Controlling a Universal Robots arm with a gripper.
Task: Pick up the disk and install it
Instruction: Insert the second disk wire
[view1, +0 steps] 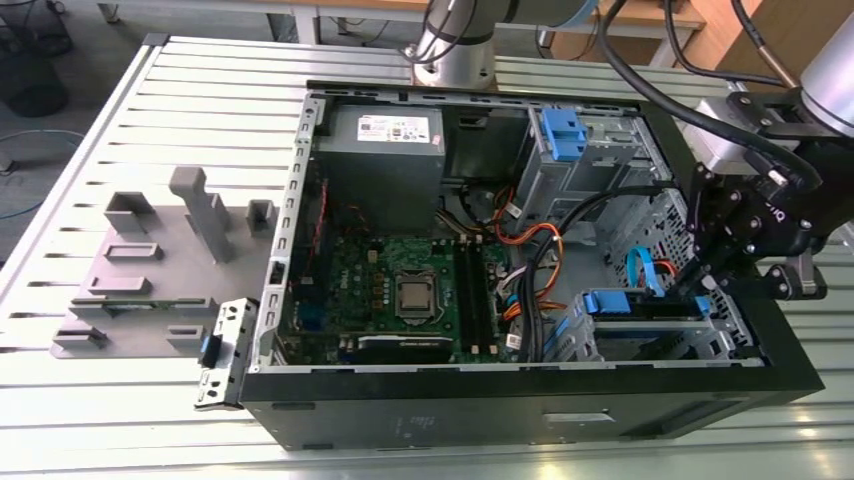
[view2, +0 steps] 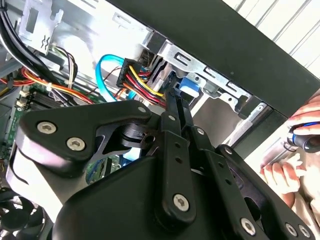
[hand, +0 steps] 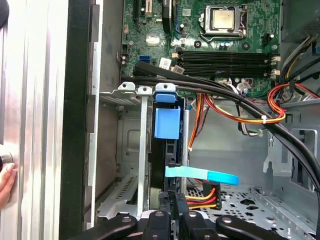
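The disk (view1: 627, 305) stands on edge in the drive cage (view1: 731, 322) at the case's front corner, on the exterior view's right. Its blue carrier tab (hand: 166, 122) lines up with the cage's metal tabs, and its dark edge (hand: 173, 160) runs toward my gripper (hand: 175, 219). My gripper (view1: 703, 290) reaches down into the case at the disk's cable end, with the fingers drawn close together on it. In the second wrist view the gripper (view2: 175, 97) has its tips against the blue carrier (view2: 192, 85).
A blue data cable (hand: 202, 175) and a red-yellow power plug (hand: 202, 197) lie beside the disk. An unlabelled blue bracket (view1: 561, 135) sits in the far bay, next to the grey power supply (view1: 380, 140). A person's hand (view2: 300, 135) rests outside the case wall.
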